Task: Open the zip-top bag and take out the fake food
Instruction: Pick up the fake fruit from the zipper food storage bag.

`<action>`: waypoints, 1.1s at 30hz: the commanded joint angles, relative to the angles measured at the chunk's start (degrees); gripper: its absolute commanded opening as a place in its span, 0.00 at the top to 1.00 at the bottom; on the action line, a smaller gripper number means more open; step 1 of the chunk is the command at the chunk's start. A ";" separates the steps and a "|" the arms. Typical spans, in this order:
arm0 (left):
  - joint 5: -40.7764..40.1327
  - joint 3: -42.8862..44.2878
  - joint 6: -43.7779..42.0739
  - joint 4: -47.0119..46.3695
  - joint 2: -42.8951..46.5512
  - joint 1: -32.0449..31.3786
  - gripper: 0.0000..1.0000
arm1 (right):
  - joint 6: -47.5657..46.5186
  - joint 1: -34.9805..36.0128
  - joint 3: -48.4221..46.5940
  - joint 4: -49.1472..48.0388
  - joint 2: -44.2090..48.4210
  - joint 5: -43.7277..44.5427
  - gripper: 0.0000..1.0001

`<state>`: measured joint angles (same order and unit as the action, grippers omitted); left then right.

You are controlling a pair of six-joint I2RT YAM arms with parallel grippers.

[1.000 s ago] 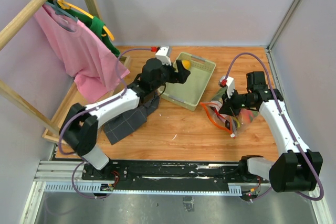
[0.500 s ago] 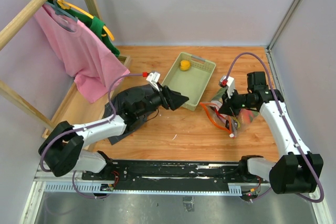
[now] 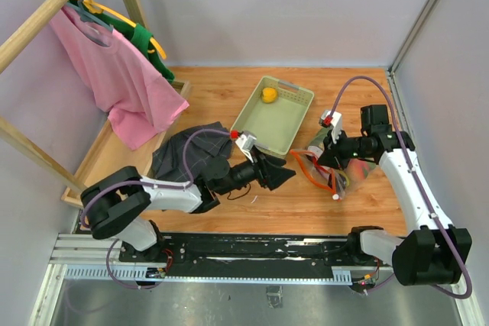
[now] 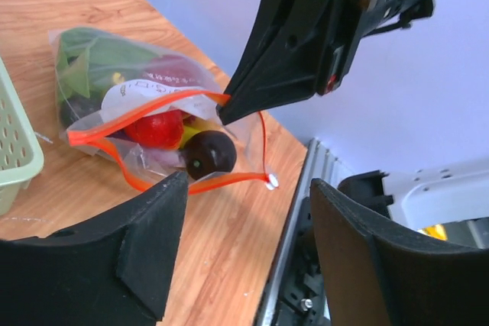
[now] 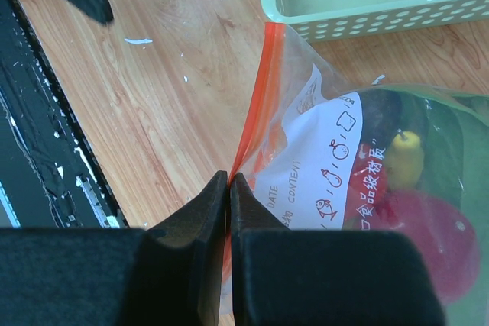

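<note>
**Top external.** Left gripper (image 3: 287,176) is well above the wooden table (image 3: 229,89), pointing at the mouth of the zip-top bag (image 3: 345,176); near it, not touching. Right gripper (image 3: 327,159) sits on the bag's upper lip. The bag lies just right of the pale green tray (image 3: 296,94); one yellow toy fruit (image 3: 269,95) is in the tray's far end. A dark grey cloth (image 3: 179,156) lies crumpled beside the left arm; a pink shirt (image 3: 114,74) hangs from the wooden rack (image 3: 46,11) (far-left corner).

**Left wrist.** Own fingers (image 4: 145,250) stand well apart with nothing between them. Beyond them the bag lies on its side, mouth gaping toward the camera; the orange-red zip strip (image 4: 99,133) forms an open loop. The right gripper's tip pinches the upper strip and holds it up. The fake food is inside the bag: red round piece (image 4: 157,129); dark purple piece (image 4: 208,154) right at the mouth; green leafy piece (image 4: 92,59) at the back. The white label (image 4: 149,93) faces up.

**Right wrist.** Own fingers (image 5: 195,219) are pressed together on the zip strip; no gap shows. The printed label lies just past the tips; a small yellow piece (image 5: 405,159) and the red one show through the plastic. The tray wall stands just beyond the bag. One tip of the left gripper shows in the top-left corner, apart from the bag.
</note>
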<state>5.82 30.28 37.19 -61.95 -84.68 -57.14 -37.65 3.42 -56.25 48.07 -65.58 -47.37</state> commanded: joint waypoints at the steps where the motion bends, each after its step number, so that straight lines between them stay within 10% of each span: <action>1: -7.75 2.50 -8.02 -6.43 -4.89 -3.57 0.34 | -0.77 0.97 0.28 1.06 1.70 -2.71 0.94; 33: -19.39 17.74 -19.80 -14.18 -30.60 -10.30 0.40 | -2.83 0.97 -0.26 3.16 4.32 -7.46 0.95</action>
<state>-12.38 46.11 17.82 -74.50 -113.56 -67.05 -39.40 3.42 -56.25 49.87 -61.98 -52.51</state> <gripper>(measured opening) 0.583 0.050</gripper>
